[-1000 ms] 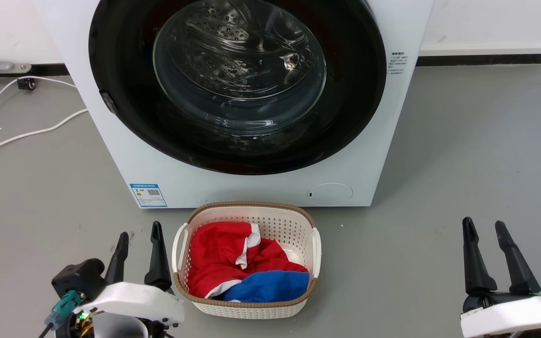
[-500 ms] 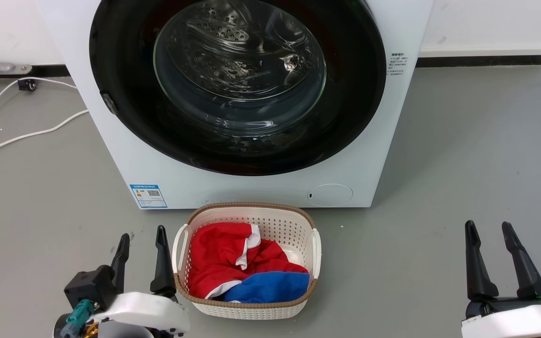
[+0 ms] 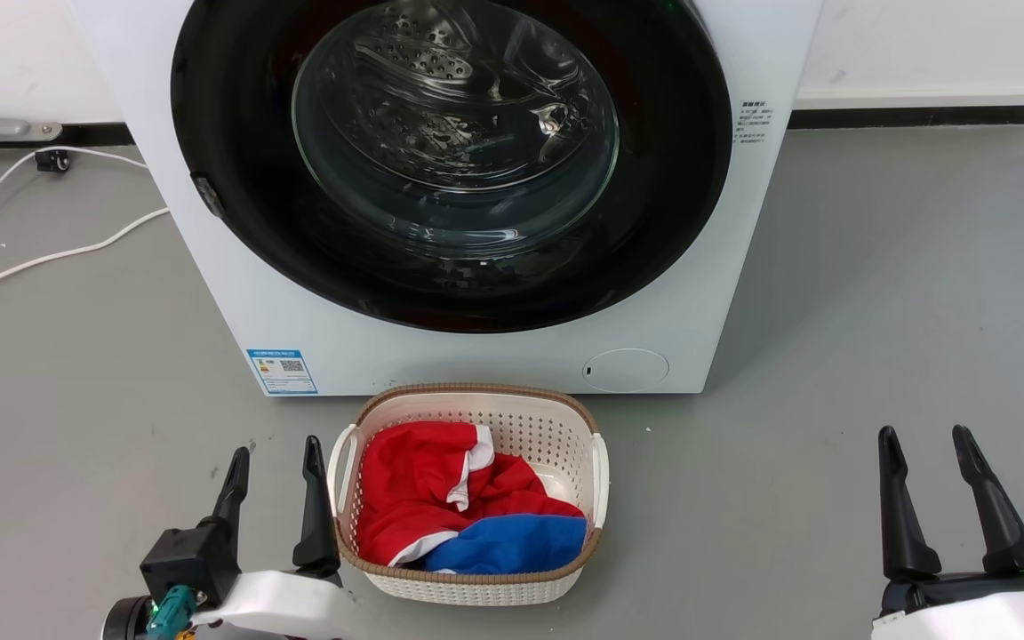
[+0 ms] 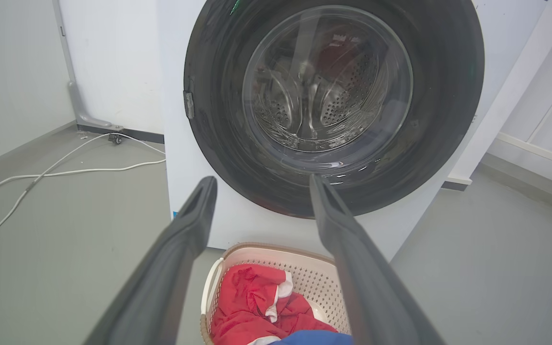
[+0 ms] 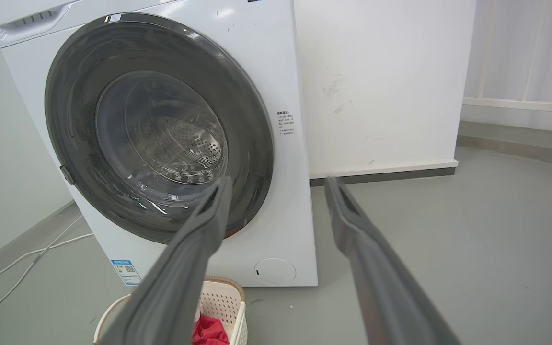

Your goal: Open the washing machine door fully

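left end effector (image 3: 276,444) spread, drawn back beside basket (image 3: 476,388) | right end effector (image 3: 923,429) spread, well right of basket | washing machine door (image 3: 236,178) still shut

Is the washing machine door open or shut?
Shut. The washing machine door sits flush against the machine's white front in every view, with no gap at its rim.

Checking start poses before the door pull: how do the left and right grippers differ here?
The left gripper sits right beside the laundry basket; the right gripper stands apart over bare floor. The left wrist view faces the washing machine door squarely; the right sees it at a slant. Both are open, empty and short of the door.
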You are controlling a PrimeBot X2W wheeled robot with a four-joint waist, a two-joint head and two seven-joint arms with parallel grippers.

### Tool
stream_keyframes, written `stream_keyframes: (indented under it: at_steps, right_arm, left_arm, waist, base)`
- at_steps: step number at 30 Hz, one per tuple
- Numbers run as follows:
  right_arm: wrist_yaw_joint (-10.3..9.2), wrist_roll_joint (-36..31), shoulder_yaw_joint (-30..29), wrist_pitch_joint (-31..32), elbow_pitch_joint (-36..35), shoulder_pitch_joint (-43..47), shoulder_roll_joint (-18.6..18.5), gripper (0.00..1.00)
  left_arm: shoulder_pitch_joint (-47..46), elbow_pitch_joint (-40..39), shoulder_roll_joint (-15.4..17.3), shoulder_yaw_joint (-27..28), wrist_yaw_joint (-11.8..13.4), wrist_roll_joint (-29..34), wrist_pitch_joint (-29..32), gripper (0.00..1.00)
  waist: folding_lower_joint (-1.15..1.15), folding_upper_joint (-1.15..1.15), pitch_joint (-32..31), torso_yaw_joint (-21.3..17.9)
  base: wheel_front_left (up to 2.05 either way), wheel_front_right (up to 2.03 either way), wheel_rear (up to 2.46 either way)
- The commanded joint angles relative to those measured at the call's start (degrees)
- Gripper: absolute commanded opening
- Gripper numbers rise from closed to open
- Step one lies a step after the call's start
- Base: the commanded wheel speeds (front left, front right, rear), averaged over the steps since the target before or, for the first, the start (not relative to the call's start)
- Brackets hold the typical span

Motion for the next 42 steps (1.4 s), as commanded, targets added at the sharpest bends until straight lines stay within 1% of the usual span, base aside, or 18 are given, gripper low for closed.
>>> stream_keyframes:
  at_steps: [1,13,20,31,42]
  right_arm:
    - [0.12,-1.31,0.1,-0.5,-0.77,0.47,0.04,1.0]
    - [0.13,-4.06,0.45,-1.85,-1.49,1.55,0.07,1.0]
    - [0.13,-5.41,0.42,-2.6,-1.53,2.19,0.09,1.0]
    - [0.07,-8.19,0.2,-3.7,-1.76,3.17,0.12,1.0]
    - [0.07,-5.3,0.5,-3.61,-0.36,3.27,0.12,1.0]
  left_arm:
    - [0.2,-0.32,-0.12,0.24,-0.2,1.34,-0.47,1.0]
    - [1.27,0.58,-2.19,2.31,-2.93,5.53,-1.91,1.0]
    - [1.7,0.96,-2.97,3.31,-3.88,8.54,-2.66,1.0]
    - [2.37,1.57,-3.6,4.13,-4.3,12.7,-3.78,1.0]
    - [2.2,2.45,-3.75,4.64,-4.32,12.1,-3.69,1.0]
  waist:
    - [0.0,0.0,0.01,0.01]
    - [0.0,0.0,0.17,0.02]
    - [0.0,0.0,0.23,0.09]
    - [0.0,0.0,0.26,-0.06]
    - [0.0,0.0,0.16,0.12]
  base:
    - [0.0,0.0,0.0]
    - [0.0,0.0,0.0]
    - [0.0,0.0,0.0]
    - [0.0,0.0,0.0]
    - [0.0,0.0,0.0]
